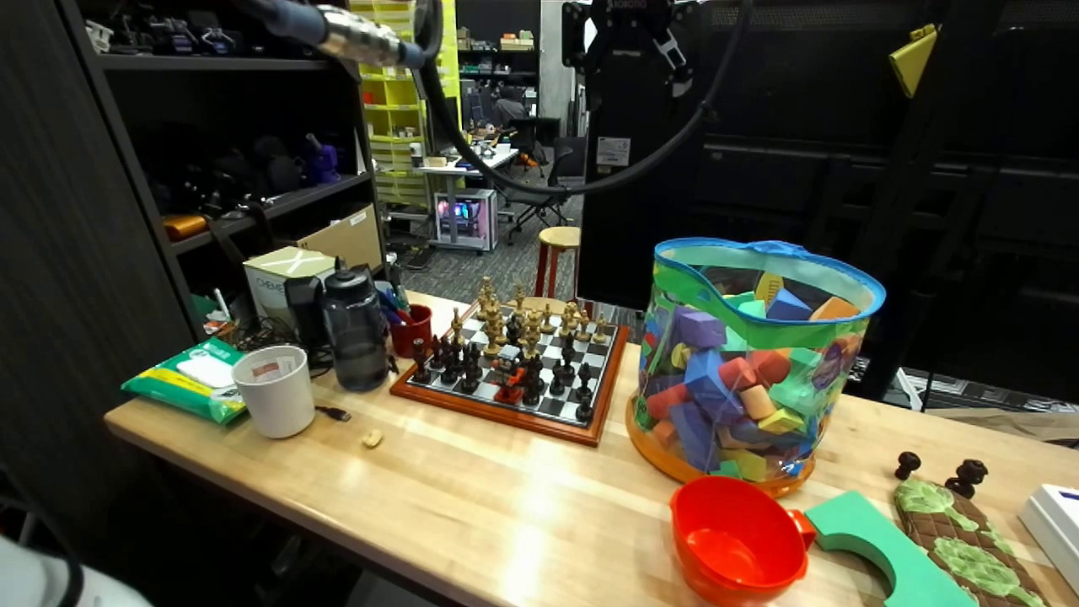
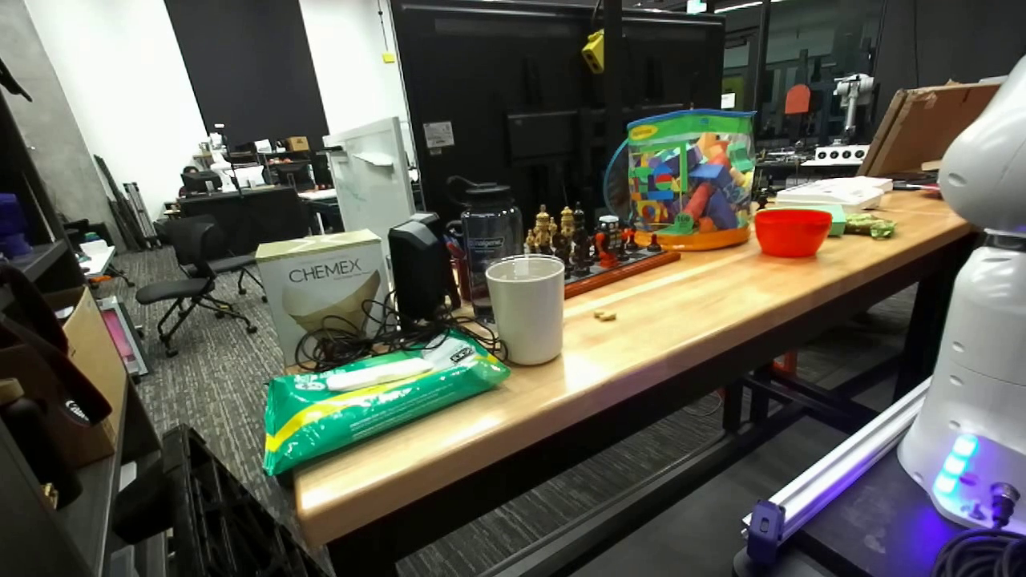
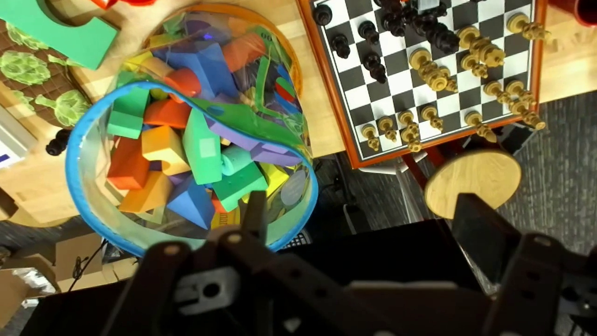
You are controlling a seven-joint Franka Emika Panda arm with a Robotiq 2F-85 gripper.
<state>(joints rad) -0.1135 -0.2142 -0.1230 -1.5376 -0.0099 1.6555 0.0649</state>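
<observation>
High above the back of the table, my gripper (image 1: 636, 88) stands open, its fingers wide apart and nothing between them. In the wrist view the gripper (image 3: 361, 200) has one fingertip overlapping the rim of a clear bag (image 3: 72, 154) full of coloured foam blocks; contact cannot be told. The blue-rimmed bag (image 1: 775, 248) stands upright on the table. To its left in that exterior view lies a chessboard (image 1: 506, 415) crowded with dark and tan pieces. A red bowl (image 1: 725, 548) sits in front of the bag, beside a green arch block (image 1: 885, 544).
At the table's far end are a white mug (image 2: 525, 312), a green wipes pack (image 2: 385, 409), a dark bottle (image 1: 354, 337) and a box (image 2: 321, 280). A patterned pot holder (image 1: 961, 539) and a white box (image 1: 1058, 531) lie opposite. A stool (image 3: 471, 182) stands behind the table.
</observation>
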